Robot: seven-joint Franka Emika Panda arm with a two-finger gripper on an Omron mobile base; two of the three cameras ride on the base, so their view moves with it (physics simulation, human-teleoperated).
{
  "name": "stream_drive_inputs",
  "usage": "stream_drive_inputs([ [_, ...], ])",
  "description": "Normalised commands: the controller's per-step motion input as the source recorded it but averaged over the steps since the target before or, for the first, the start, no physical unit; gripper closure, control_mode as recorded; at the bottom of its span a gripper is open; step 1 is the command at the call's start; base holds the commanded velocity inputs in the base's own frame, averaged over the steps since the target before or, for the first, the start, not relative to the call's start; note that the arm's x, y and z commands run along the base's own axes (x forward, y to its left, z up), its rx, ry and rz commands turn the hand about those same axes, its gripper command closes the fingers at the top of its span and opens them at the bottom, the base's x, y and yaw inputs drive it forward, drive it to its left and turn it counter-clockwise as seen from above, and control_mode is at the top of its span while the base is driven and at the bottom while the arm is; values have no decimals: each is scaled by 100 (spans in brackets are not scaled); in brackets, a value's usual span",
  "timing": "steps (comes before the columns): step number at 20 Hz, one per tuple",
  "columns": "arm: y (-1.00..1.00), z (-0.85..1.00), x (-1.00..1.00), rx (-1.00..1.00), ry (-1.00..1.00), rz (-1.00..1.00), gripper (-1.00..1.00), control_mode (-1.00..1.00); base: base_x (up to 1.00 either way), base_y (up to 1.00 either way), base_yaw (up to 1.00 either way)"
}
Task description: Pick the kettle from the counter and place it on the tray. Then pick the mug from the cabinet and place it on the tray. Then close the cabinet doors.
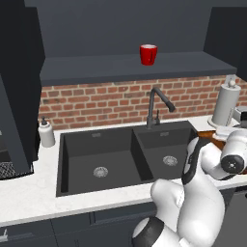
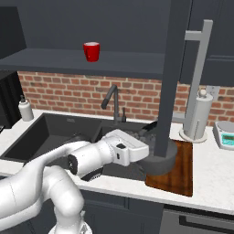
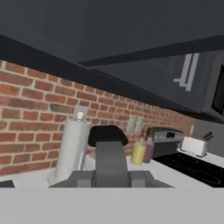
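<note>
Your kettle [image 2: 161, 160] is held in the air at the tray [image 2: 180, 171], the dark grey body over the left edge of the wooden board; an open cabinet door [image 2: 171, 73] cuts across the right base view and hides much of it. In the hand view you look straight down its black arched handle [image 3: 107, 135], which rises between the fingers. The gripper [image 2: 145, 153] is at the kettle's left side, and its fingers look closed on the handle, narrow gap, though the tips themselves are covered in the right base view.

The tray lies on the counter [image 2: 210, 178], just right of the black double sink [image 1: 120, 154]. In the left base view you see only a brown corner of it [image 1: 212, 136] past the arm.

The mug [image 1: 148, 54] stands upright on the shelf of the cabinet [image 1: 135, 67], well above the faucet [image 1: 157, 106] and well apart from the tray. Both doors stand open; the right one shows its long silver bar handle [image 2: 197, 77].

Beyond the tray, the paper-towel roll [image 2: 199, 116] stands on its holder against the brick wall [image 1: 111, 103], with a small scale [image 2: 224, 135] just right of it. A soap dispenser [image 1: 46, 132] sits at the sink's far left corner.
</note>
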Motion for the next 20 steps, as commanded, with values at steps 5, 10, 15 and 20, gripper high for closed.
stream_drive_inputs([
  [5,11,0,15,8,-1,5,100,-100,0,0,0],
  [10,1,0,24,11,-3,7,100,-100,0,0,0],
  [15,9,0,26,10,0,5,100,-100,0,0,0],
  [20,11,0,26,6,0,3,100,-100,0,0,0],
])
